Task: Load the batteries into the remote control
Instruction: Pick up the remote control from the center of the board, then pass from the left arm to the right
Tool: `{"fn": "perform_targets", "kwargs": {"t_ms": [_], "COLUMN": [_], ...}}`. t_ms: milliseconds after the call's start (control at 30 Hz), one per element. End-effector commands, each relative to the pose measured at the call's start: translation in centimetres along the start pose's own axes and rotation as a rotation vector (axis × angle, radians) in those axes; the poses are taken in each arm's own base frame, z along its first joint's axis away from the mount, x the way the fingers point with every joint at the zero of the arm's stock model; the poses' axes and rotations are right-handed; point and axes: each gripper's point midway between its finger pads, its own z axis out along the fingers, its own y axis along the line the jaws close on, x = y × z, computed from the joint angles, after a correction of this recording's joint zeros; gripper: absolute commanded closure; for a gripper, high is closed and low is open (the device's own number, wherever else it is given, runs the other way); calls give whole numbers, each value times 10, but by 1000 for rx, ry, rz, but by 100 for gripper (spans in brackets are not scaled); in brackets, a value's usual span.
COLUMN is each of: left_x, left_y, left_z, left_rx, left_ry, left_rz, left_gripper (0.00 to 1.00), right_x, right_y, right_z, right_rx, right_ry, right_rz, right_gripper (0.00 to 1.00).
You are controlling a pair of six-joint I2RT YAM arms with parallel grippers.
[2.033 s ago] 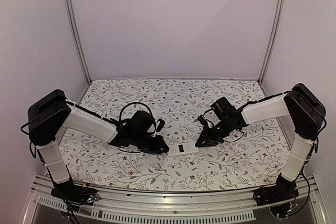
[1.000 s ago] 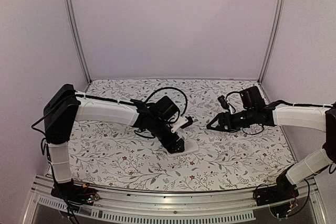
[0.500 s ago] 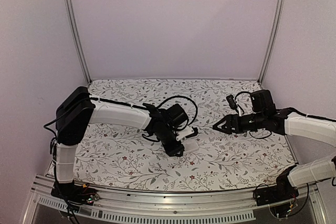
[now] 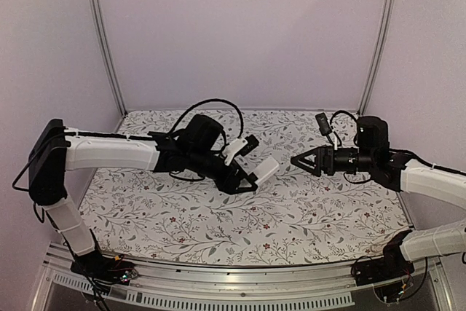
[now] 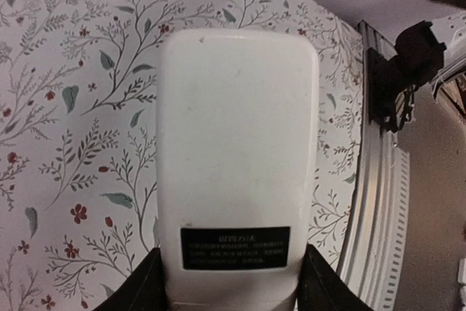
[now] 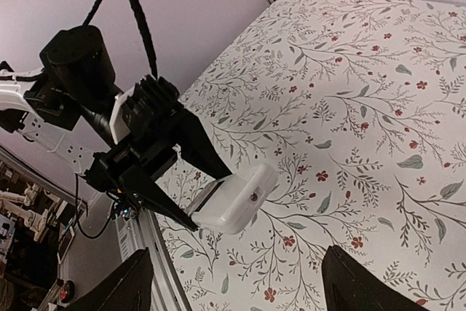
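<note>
Since half a second ago, my left arm has raised the remote control (image 4: 266, 169) clear of the table (image 4: 182, 231). It has carried it up and back from the lower centre of the overhead frame to the middle. My right arm has moved too.

Findings:
- My left gripper (image 4: 251, 178) is clamped on one end of the remote. In the left wrist view its fingers (image 5: 142, 289) press both long edges at the bottom of the frame.
- The remote is airborne and tilted, its free end toward the right of the overhead frame. The face toward my left wrist camera is plain white with a black label. No open recess shows there.
- My right gripper (image 4: 294, 160) hangs at centre right, jaws spread and empty. It points at the remote's free end, near but apart from it.
- No batteries appear in any view.

Assessment: the step in hand is presenting the remote for two-handed work, and loading has not begun. Next, I judge that I should hold the remote steady with my left gripper. My right must then expose the recess or fetch a battery, once one is found.
</note>
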Motion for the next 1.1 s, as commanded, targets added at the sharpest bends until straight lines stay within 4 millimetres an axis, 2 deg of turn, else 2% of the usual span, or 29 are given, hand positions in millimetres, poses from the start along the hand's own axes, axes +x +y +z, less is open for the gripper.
{"fn": "perform_targets", "kwargs": {"t_ms": [0,167,367,433,667,733,900,967,1067], "left_x": [-72,-94,-98,-97,-97,-97,-96,-96,-96], "left_y": [-61,-88,-105,-106,-107,-104,-93,-90,-81], "left_z": [-41,-70,-80,-79,-80,-80,-82,-84,-86], "left_rx": [297,425,511,527,534,523,484,466,429], "left_ry": [-287,-400,-434,-435,-452,-456,-481,-493,-498], "left_rz": [46,67,74,67,67,65,56,57,38], "left_gripper": [72,72,72,72,72,72,71,67,49], "right_x": [-26,-37,-48,-53,-56,-57,-61,-61,-63], "right_y": [60,100,122,127,136,137,140,140,137], "right_z": [-1,-1,3,5,15,16,18,20,24], "right_rx": [-168,-265,-329,-349,-410,-423,-446,-450,-435], "right_ry": [-80,-105,-124,-127,-109,-106,-100,-93,-88], "right_rz": [-173,-294,-333,-336,-293,-274,-226,-207,-178], "right_gripper": [18,14,16,20,44,53,67,70,73]}}
